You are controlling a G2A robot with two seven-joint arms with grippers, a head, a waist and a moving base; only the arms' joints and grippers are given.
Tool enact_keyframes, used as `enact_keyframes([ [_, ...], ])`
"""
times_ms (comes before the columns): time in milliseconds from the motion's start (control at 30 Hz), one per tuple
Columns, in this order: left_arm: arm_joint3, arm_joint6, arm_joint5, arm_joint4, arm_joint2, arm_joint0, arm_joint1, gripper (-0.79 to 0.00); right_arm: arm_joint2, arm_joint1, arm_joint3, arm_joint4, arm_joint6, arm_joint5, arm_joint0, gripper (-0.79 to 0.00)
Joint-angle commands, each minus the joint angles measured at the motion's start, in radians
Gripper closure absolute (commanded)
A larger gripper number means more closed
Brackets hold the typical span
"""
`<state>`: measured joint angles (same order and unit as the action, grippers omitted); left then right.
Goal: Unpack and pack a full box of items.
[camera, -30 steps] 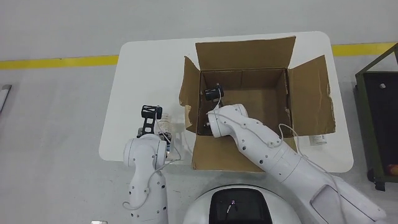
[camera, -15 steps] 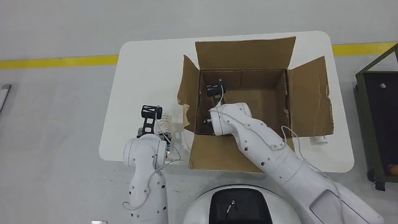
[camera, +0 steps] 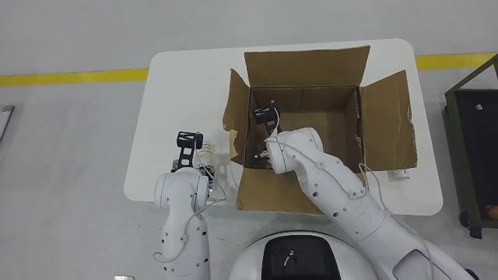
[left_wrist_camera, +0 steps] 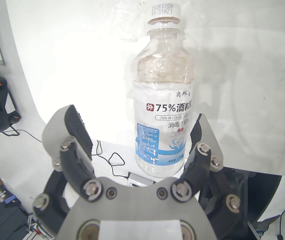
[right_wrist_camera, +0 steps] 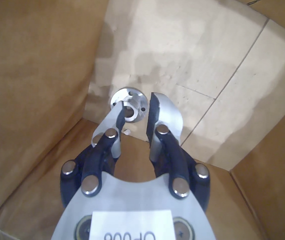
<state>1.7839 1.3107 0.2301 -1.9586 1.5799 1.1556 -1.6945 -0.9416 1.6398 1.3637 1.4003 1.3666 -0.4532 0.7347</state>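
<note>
right claw [right_wrist_camera: 137, 103] spread at metal flange [right_wrist_camera: 135, 95], rim partly behind one finger

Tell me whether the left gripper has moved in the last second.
No. In the top view the left gripper stays open at the same spot by the table's near edge, its fingers either side of the bottle lying there.

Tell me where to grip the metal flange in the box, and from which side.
Grip the metal flange by its raised centre hub, likely from straight above: it lies flat on the box floor near a corner, hub up, thin rim flush against cardboard.
</note>
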Motion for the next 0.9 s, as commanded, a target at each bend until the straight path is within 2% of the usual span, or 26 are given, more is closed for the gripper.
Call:
enact_keyframes([
  [0, 0.000, 0.000, 0.000, 0.000, 0.000, 0.000, 0.000, -0.785, -0.003, 0.001, -0.003, 0.011, 0.006, 0.005, 0.002, -0.659],
  [33, 0.000, 0.000, 0.000, 0.000, 0.000, 0.000, 0.000, -0.785, -0.004, 0.002, -0.006, 0.014, 0.010, 0.010, 0.000, -0.785],
  [633, 0.000, 0.000, 0.000, 0.000, 0.000, 0.000, 0.000, -0.785, 0.000, 0.005, -0.014, 0.027, 0.017, 0.035, -0.009, -0.785],
  [700, 0.000, 0.000, 0.000, 0.000, 0.000, 0.000, 0.000, -0.785, -0.004, 0.003, -0.012, 0.030, -0.015, 0.043, 0.007, -0.785],
  [867, 0.000, 0.000, 0.000, 0.000, 0.000, 0.000, 0.000, -0.785, 0.007, 0.009, -0.011, 0.051, 0.021, 0.057, 0.008, -0.785],
])
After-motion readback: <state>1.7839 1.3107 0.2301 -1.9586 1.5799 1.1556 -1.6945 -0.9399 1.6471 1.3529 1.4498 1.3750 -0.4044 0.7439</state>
